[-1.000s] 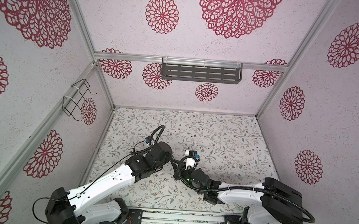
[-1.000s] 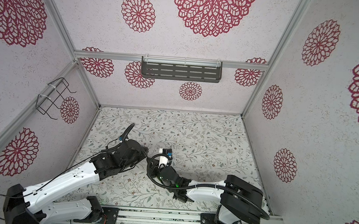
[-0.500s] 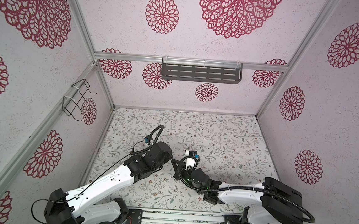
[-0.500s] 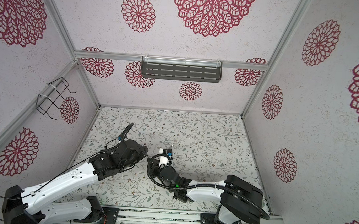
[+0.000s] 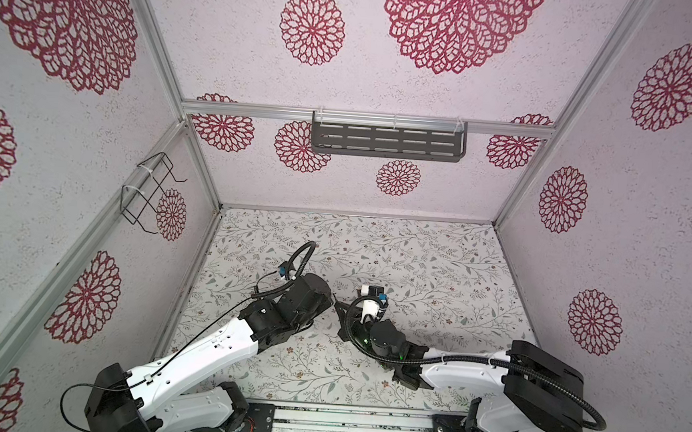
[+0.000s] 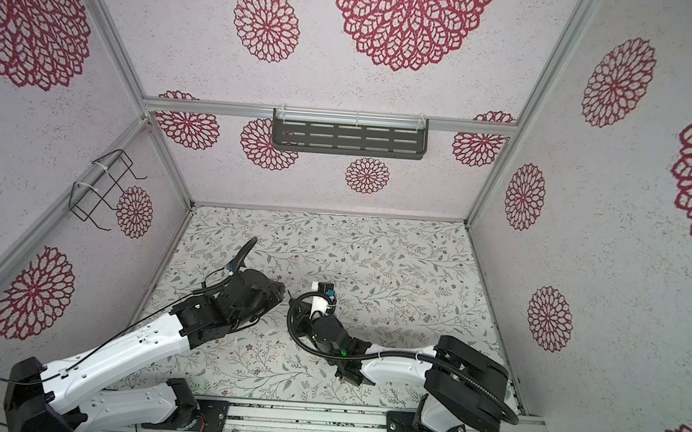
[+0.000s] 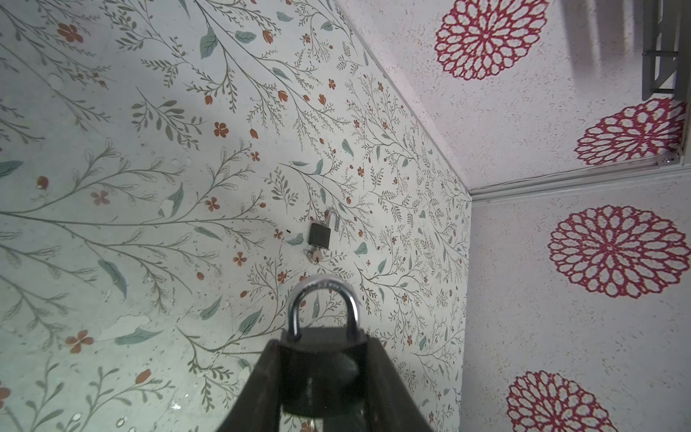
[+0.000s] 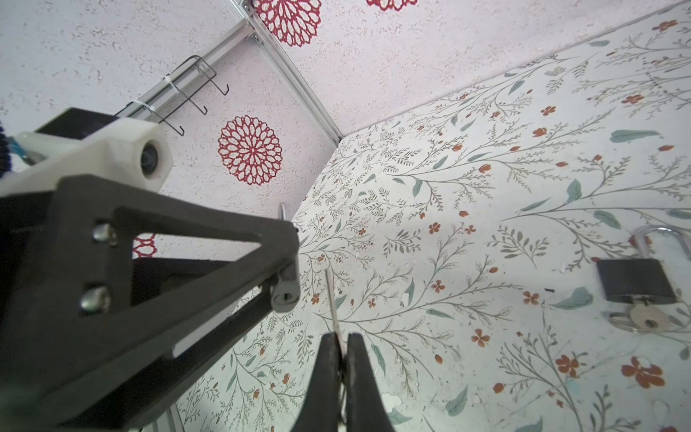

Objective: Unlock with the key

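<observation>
A black padlock with a closed silver shackle sits between the fingers of my left gripper, which is shut on its body. In the right wrist view its underside with the keyhole faces my right gripper. That gripper is shut on a thin silver key, seen edge-on. The key's tip stands close beside the keyhole, apart from it. In both top views the left gripper and right gripper meet near the table's middle front.
A second black padlock lies on the floral table with its shackle open and a key in it, to the right of my right gripper. A grey shelf hangs on the back wall and a wire rack on the left wall.
</observation>
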{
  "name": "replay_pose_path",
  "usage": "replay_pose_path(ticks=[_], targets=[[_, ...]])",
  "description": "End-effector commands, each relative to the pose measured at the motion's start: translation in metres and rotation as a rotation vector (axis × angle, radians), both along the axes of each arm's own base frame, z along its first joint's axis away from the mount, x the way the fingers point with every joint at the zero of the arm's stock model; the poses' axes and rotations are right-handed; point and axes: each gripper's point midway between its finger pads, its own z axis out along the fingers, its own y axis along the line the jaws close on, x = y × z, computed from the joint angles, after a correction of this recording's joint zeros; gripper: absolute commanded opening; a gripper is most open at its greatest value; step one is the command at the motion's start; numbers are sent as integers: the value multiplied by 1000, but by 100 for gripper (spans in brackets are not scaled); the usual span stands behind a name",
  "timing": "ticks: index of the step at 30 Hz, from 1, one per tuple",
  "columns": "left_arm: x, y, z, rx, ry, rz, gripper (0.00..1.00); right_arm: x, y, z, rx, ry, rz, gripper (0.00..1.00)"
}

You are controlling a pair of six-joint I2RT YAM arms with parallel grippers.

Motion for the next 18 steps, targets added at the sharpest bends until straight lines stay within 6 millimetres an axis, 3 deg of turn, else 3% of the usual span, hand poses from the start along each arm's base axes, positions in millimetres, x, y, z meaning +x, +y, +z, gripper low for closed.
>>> replay_pose_path(ticks=[1,12,18], targets=[[4,0,6,-22,-28,19,0,0,9,32,66,-50,28,0],[9,12,17,-29,-62,55,0,-5,15,17,21,-28,65,0],[12,14,18,-45,-65,64,0,-7,19,22,26,-44,87,0]])
